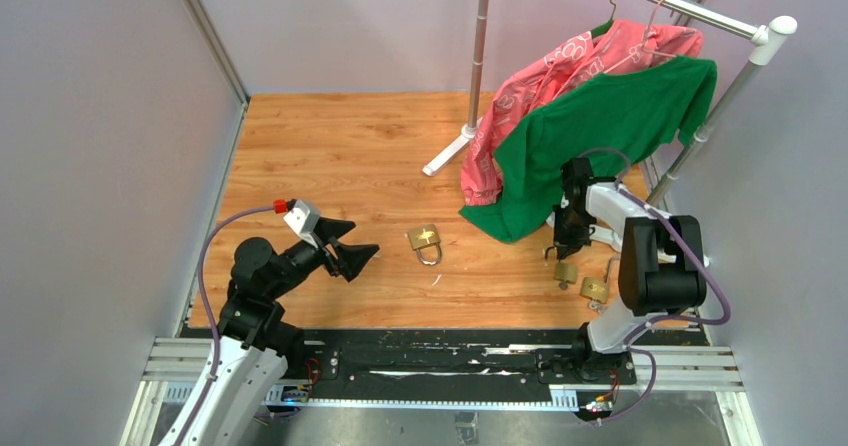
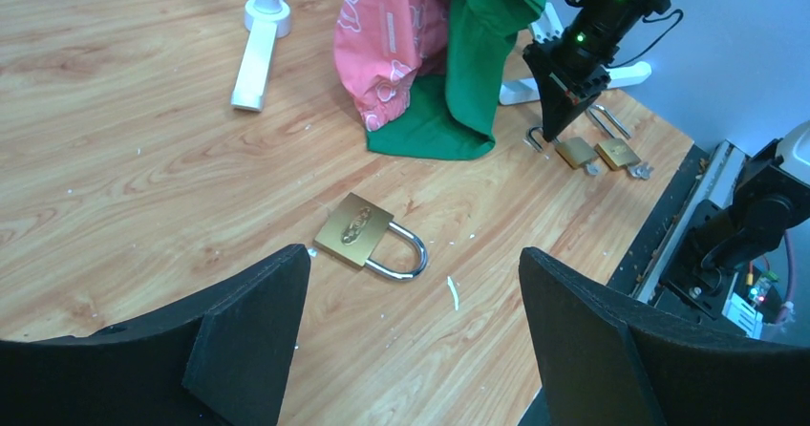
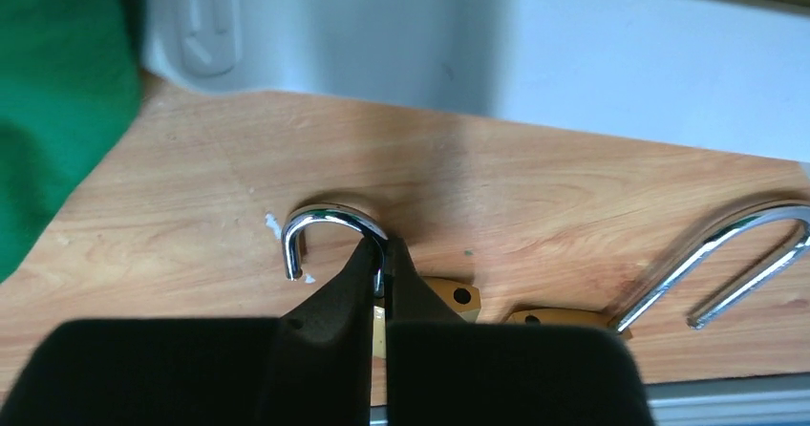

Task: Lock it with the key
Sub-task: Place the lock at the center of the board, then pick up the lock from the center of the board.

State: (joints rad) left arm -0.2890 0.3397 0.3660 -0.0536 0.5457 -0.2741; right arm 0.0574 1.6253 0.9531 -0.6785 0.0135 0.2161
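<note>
Wooden bench with brass padlocks, under a clothes rail.
Right tool is pinched nearly shut on the silver loop of the open padlock, near right, beside another padlock. Left tool hangs wide open, holding nothing, by the middle padlock. Best to hold the loop steady and lift the padlock by it toward the left tool. I cannot see a key.
</note>
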